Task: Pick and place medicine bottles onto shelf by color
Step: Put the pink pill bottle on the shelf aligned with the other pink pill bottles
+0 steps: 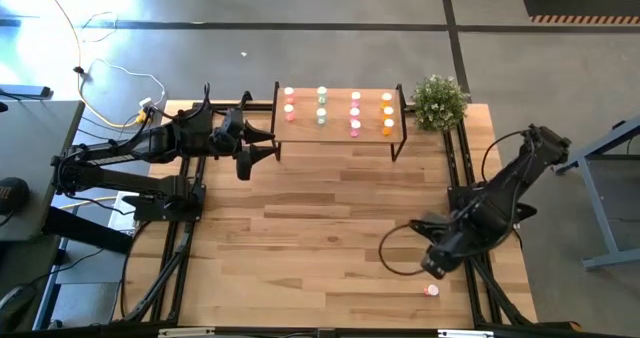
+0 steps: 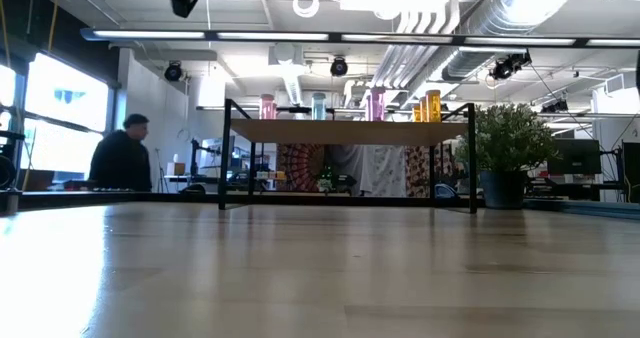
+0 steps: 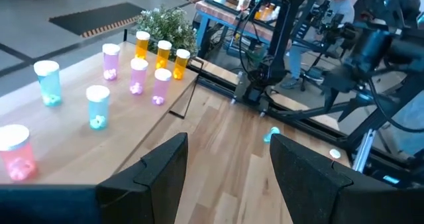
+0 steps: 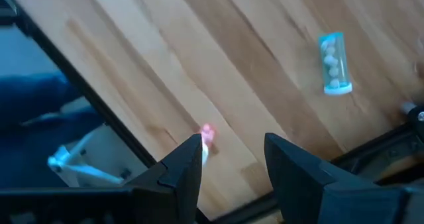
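The shelf (image 1: 340, 138) stands at the table's far edge. Medicine bottles stand upright on it in colour columns: red (image 1: 289, 102), green (image 1: 322, 104), pink (image 1: 355, 111) and orange (image 1: 387, 112). My left gripper (image 1: 268, 145) hangs open just off the shelf's left end, nothing between its fingers (image 3: 165, 168). My right gripper (image 1: 432, 268) is open above the table's near right part, pointing down. A red bottle (image 4: 207, 136) lies on the table below it, beside one fingertip in the wrist view. A green bottle (image 4: 334, 63) lies on its side farther off.
A potted plant (image 1: 440, 100) stands beside the shelf's right end. Black frame rails (image 1: 462, 168) run along the table's right edge. Bare planks (image 1: 320, 228) fill the table's middle. Behind the table, a person (image 2: 120, 158) shows in the low view.
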